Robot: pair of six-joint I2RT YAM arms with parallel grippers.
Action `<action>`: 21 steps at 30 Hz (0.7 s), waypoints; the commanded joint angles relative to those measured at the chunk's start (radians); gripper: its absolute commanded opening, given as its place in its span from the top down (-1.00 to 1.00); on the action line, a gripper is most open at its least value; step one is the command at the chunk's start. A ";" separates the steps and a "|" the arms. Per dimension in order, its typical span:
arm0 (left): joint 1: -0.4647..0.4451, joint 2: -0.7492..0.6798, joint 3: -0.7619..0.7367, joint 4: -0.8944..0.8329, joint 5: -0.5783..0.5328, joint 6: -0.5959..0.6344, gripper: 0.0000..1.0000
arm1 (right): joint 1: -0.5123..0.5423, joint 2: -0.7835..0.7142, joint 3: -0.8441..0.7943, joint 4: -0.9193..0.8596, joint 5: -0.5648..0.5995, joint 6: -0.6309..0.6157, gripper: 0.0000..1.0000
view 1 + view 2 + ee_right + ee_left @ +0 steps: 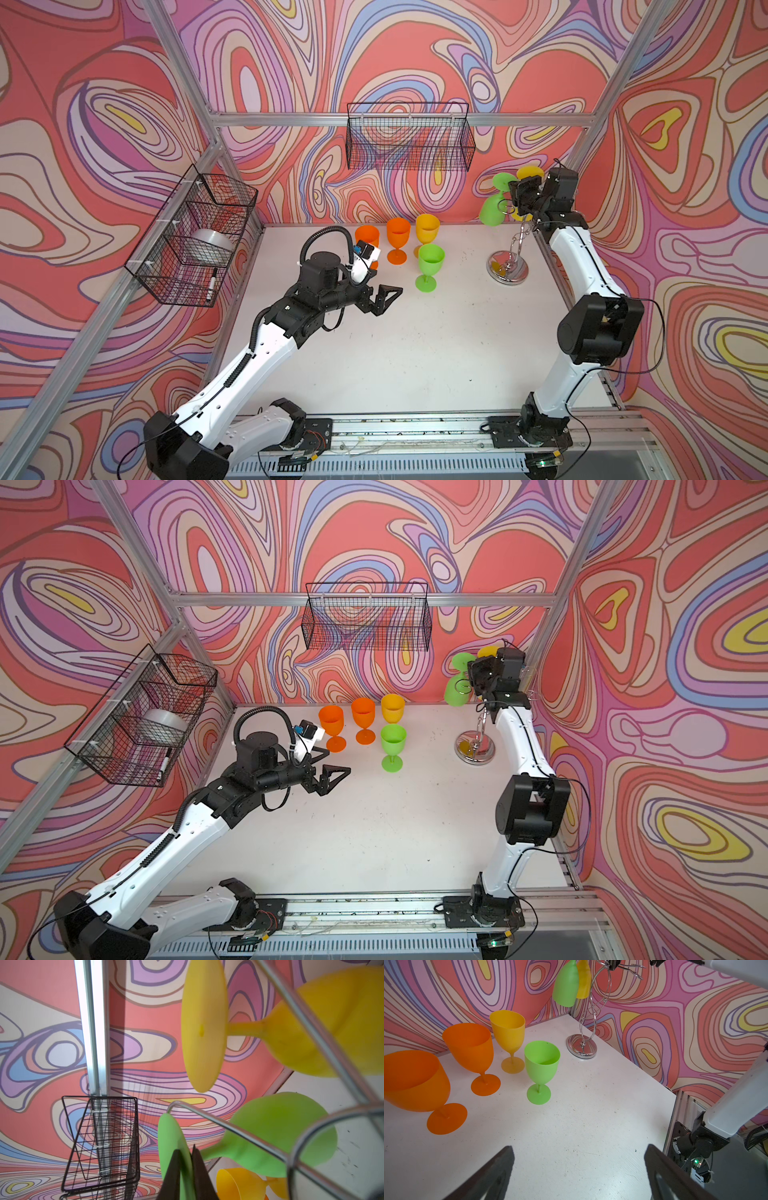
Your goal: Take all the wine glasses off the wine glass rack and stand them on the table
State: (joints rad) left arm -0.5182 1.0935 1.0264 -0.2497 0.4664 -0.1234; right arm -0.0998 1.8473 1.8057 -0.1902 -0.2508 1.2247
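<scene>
The chrome wine glass rack (pixel 508 269) (pixel 475 750) (pixel 581 1048) stands at the table's back right. A green wine glass (pixel 492 212) (pixel 455 694) (pixel 565 982) (pixel 280 1132) and a yellow one (pixel 530 172) (pixel 203 1022) hang upside down from its wire arms. My right gripper (pixel 515 193) (pixel 186 1150) is up at the rack top, shut on the rim of the green glass's round foot (pixel 168 1136). My left gripper (pixel 390 293) (pixel 338 773) (pixel 578 1147) hovers low over the table's middle, open and empty.
Two orange glasses (pixel 368 239) (pixel 398 232), a yellow one (pixel 427 228) and a green one (pixel 431 259) stand upright at the back centre of the white table. Black mesh baskets hang on the back wall (pixel 409 137) and left frame (pixel 195 237).
</scene>
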 commanded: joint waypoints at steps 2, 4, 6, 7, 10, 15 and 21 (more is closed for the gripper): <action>-0.003 -0.004 -0.008 0.024 -0.009 0.019 -0.96 | -0.001 -0.021 -0.044 0.063 0.003 0.044 0.95; -0.004 -0.005 -0.009 0.025 -0.008 0.019 -0.95 | -0.001 -0.032 -0.051 0.074 0.011 0.045 1.00; -0.003 -0.003 -0.008 0.024 -0.008 0.019 -0.95 | -0.001 -0.045 -0.060 0.084 0.014 0.045 1.00; -0.004 -0.004 -0.008 0.024 -0.007 0.019 -0.96 | -0.001 -0.049 -0.060 0.085 0.014 0.045 1.00; -0.003 -0.003 -0.008 0.024 -0.007 0.016 -0.95 | -0.001 -0.062 -0.065 0.090 0.013 0.045 1.00; -0.003 0.001 -0.008 0.024 -0.005 0.016 -0.95 | -0.001 -0.069 -0.058 0.077 0.005 0.036 1.00; -0.003 0.005 -0.006 0.023 -0.005 0.014 -0.95 | -0.001 -0.069 -0.052 0.069 0.005 0.023 1.00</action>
State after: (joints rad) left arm -0.5182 1.0946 1.0264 -0.2497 0.4637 -0.1234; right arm -0.1017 1.8191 1.7515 -0.1200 -0.2443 1.2644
